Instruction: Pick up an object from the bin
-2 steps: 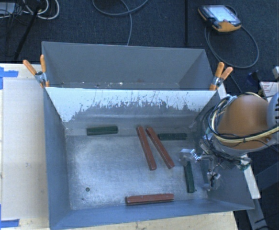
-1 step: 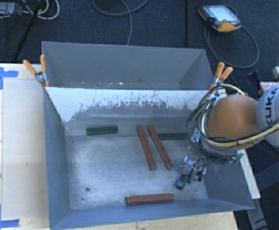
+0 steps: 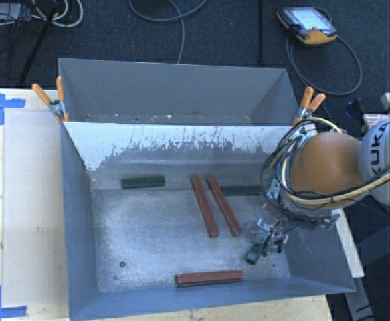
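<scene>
While the gripper [image 3: 262,245] hangs nearby, the front brown bar [image 3: 209,278] runs left-right

A pair of brown sticks [image 3: 204,206] lies side by side in the middle of the bin [image 3: 181,99], slanted and nearly parallel. A third brown stick [image 3: 209,278] lies flat along the near wall. A dark green bar [image 3: 142,182] rests at the back left, and a second green bar [image 3: 241,190] at the back right. Outside, on the dark floor beyond, lie loose cables [image 3: 64,9] and a handheld device [image 3: 307,23] with an orange rim.
</scene>
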### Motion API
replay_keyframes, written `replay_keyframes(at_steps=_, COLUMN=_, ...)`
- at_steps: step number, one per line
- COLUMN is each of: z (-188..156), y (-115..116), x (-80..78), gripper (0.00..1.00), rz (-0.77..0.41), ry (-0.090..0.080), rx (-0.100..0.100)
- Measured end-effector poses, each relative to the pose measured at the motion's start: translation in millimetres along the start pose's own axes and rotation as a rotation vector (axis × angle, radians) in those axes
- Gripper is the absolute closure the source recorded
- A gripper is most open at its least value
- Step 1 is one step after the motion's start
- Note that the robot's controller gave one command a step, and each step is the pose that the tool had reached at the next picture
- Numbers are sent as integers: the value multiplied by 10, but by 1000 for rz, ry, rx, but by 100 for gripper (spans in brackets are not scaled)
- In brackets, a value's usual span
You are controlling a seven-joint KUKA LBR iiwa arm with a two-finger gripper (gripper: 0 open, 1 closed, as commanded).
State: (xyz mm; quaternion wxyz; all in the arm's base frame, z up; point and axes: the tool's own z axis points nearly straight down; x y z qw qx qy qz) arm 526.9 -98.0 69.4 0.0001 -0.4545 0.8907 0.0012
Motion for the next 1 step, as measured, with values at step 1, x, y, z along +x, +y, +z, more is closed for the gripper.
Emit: replay_keyframes(at_steps=1, z=-1539, y=95, x=-38, gripper=100, rz=-2, ry=-2, rx=3)
